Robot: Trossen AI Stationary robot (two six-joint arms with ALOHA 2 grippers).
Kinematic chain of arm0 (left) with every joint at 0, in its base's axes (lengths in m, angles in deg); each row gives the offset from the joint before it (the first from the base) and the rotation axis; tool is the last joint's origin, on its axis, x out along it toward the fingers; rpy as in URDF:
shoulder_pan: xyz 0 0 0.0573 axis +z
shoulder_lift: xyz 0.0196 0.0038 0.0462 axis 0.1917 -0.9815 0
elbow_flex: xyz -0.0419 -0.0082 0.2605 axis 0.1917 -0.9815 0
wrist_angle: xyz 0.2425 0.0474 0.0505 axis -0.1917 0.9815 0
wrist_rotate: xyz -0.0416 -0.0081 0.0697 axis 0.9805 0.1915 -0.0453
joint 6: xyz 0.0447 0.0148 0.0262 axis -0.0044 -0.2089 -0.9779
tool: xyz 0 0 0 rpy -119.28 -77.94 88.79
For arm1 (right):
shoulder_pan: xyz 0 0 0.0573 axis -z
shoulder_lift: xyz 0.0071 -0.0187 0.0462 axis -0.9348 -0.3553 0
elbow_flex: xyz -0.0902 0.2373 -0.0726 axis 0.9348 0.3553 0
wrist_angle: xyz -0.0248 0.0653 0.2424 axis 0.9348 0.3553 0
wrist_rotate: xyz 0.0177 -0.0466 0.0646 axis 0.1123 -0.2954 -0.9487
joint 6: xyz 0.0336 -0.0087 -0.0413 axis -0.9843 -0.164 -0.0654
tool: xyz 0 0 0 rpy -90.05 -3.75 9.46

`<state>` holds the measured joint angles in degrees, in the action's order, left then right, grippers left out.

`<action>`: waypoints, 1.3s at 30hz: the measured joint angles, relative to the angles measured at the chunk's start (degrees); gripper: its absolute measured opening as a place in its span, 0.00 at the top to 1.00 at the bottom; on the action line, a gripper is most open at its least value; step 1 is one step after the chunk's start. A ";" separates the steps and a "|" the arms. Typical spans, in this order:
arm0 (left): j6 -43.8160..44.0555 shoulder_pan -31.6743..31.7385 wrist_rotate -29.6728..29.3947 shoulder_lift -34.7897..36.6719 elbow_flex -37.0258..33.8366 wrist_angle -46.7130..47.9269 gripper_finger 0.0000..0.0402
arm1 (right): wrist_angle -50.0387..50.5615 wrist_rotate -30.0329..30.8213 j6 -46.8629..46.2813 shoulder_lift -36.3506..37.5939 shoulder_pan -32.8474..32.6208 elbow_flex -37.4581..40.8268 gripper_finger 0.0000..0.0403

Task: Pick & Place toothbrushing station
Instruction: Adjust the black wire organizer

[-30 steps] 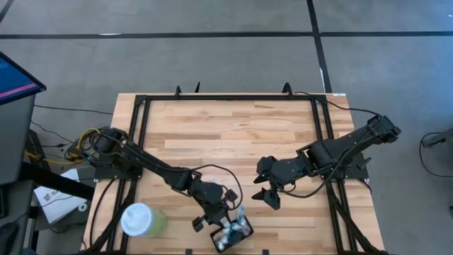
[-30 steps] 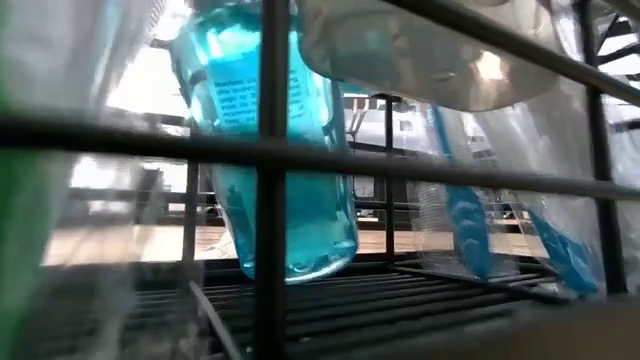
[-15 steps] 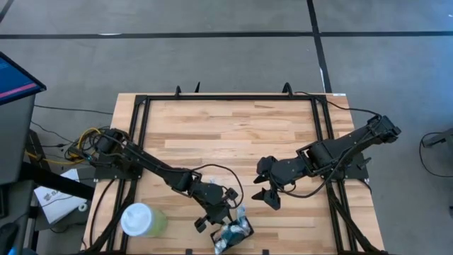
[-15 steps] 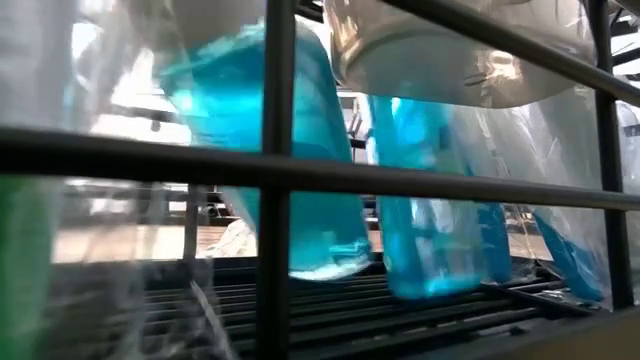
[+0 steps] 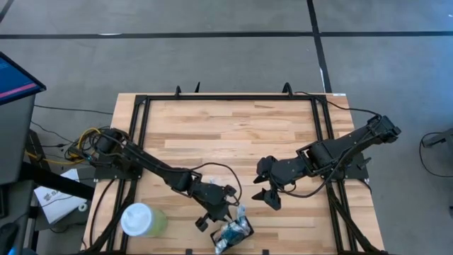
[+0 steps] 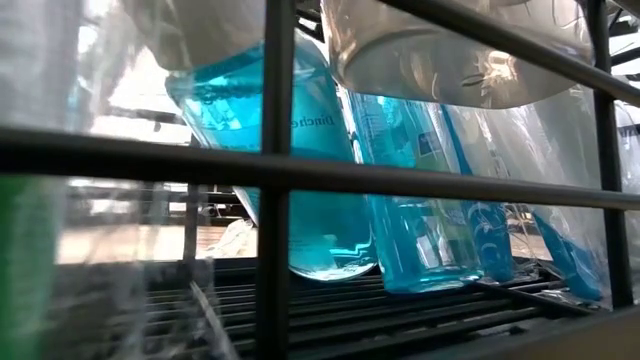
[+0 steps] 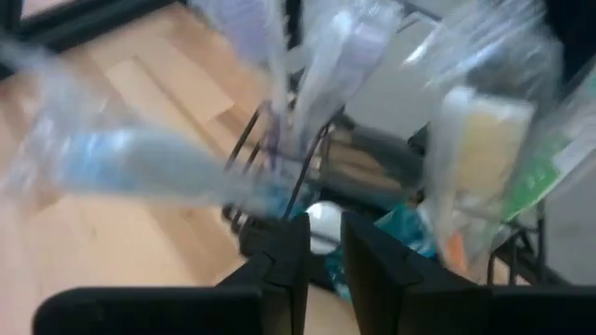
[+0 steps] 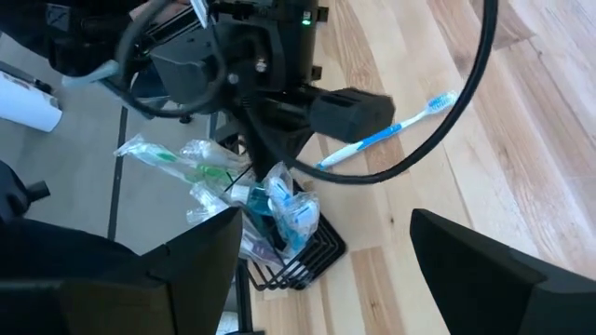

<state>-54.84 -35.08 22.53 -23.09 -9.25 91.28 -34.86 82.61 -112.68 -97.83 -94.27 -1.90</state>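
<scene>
Only the right wrist view shows a loose toothbrush [image 8: 386, 133] on the table [image 8: 521, 121]

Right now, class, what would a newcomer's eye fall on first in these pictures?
The black wire holder at the table's near edge, crammed with plastic-wrapped toothbrushes and blue tubes, with the left gripper right at it. Next, the pale green cup with its white lid at the near left corner. A loose blue-and-white toothbrush lies on the wood by the left arm, while the right gripper waits open mid-table.

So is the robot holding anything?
The right gripper is open and empty. The left gripper is right at the black holder, but whether it grips anything can't be told.
</scene>
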 joint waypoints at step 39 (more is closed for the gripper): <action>66.28 -1.97 -29.27 4.63 0.02 8.76 1.00 | -12.90 1.45 -4.37 0.00 -4.09 17.05 0.99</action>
<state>11.43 -37.05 -6.74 -18.46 -9.23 100.04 -47.76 84.06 -117.05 -97.83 -98.36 15.15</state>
